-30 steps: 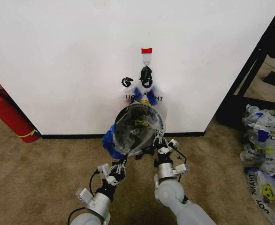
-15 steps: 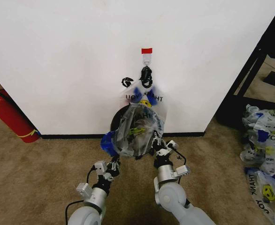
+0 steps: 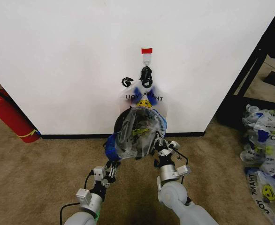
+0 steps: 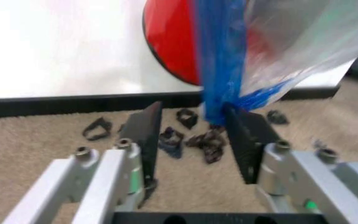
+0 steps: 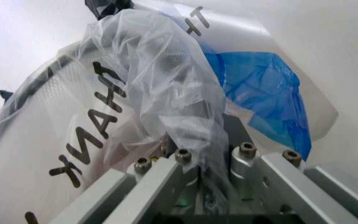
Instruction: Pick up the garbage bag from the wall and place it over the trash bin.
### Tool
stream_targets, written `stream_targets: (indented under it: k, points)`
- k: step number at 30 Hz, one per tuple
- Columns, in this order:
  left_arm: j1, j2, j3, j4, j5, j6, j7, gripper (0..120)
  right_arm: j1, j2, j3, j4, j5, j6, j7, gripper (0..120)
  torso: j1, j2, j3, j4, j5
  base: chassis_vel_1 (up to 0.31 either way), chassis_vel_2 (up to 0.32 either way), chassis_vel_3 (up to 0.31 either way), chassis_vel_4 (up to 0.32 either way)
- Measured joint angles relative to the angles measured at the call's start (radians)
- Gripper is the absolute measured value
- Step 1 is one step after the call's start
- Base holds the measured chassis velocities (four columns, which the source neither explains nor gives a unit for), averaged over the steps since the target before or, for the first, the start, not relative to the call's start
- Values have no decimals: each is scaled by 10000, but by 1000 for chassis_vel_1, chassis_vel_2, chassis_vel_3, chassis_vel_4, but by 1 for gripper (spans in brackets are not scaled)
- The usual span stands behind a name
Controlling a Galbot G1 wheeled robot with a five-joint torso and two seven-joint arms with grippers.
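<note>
The garbage bag [image 3: 138, 132], translucent with dark print and blue handles, lies crumpled over the trash bin [image 3: 119, 123] at the foot of the wall [image 3: 57, 61]. My right gripper [image 3: 161, 147] is shut on the bag's edge at the bin's right side; in the right wrist view the plastic [image 5: 160, 98] bunches into my right gripper [image 5: 207, 158]. My left gripper [image 3: 111, 167] stands open on the carpet side of the bin, a little back from it. In the left wrist view a blue handle [image 4: 219, 65] hangs against one finger of my left gripper [image 4: 193, 111], below the bin's red base [image 4: 173, 42].
Another printed bag [image 3: 144, 96] hangs from the hook under red tape [image 3: 147, 50]. A red fire extinguisher [image 3: 11, 117] leans at the left. A heap of similar bags [image 3: 266, 140] and a black shelf frame [image 3: 255, 61] are at the right. Black scraps [image 4: 197, 137] litter the carpet.
My left gripper let go of the bag and drew back toward me. The bag, stretched round over the bin before, has slackened and crumpled. My right gripper kept its hold.
</note>
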Motion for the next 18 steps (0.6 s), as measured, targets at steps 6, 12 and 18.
stream_targets:
  k: [6,12,18]
  points:
    - [-150,76,-84,307,327,-475,210,63,31,19,-22,10,7,-39,8,0,0,0,0,0,0,0,0,0,0]
    - [-206,156,-267,369,441,-985,336,86,61,-1,-20,-107,-61,-76,6,0,0,0,0,-1,0,0,0,0,0]
    - [34,493,-615,99,752,-1380,1605,100,250,-9,47,-349,-83,-98,6,0,0,0,0,0,1,0,0,0,0]
